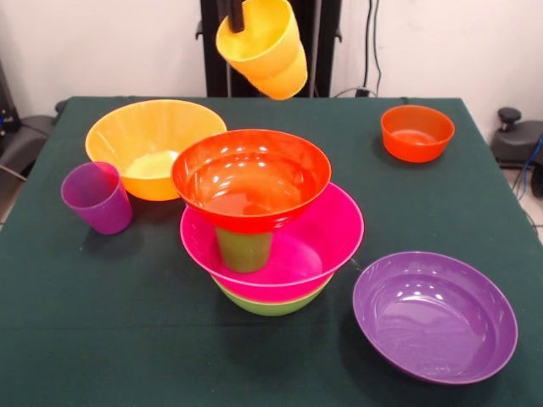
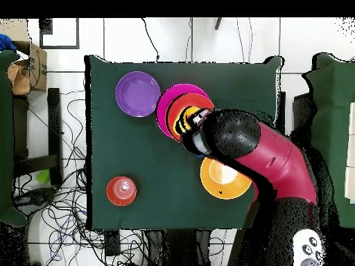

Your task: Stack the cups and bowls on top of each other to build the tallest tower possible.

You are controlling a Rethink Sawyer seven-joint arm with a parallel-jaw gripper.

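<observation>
- Fingers (image 1: 237,15): one dark finger goes down inside the yellow cup (image 1: 265,47), pinching its wall; cup hangs tilted in the air above the tower, clear of everything. The other finger can't be made out.
- Front view only: the tower (image 1: 267,225) layers read from the side. Lime green bowl (image 1: 271,303) at the bottom, pink bowl (image 1: 293,246) nested in it, green cup (image 1: 244,250) standing in the pink bowl, large red-orange bowl (image 1: 252,176) sitting on the cup.
- Overhead view: tower shows as rings only, pink bowl (image 2: 166,104) round the red-orange bowl (image 2: 187,111); the arm (image 2: 256,149) covers one side, and the yellow cup (image 2: 184,125) peeks out at its tip.
- Purple cup (image 1: 97,197) upright just beside the large orange bowl (image 1: 153,144); not seen from overhead, under the arm.
- Purple bowl (image 1: 434,315) near the tower; small red-orange bowl (image 1: 417,132) well apart at a far corner.
- Surface (image 1: 85,339): dark green cloth. Room: white wall, cables on the floor (image 2: 55,222), cardboard box (image 2: 28,69) at an edge.
- Gripper body cut off at top of front view.
</observation>
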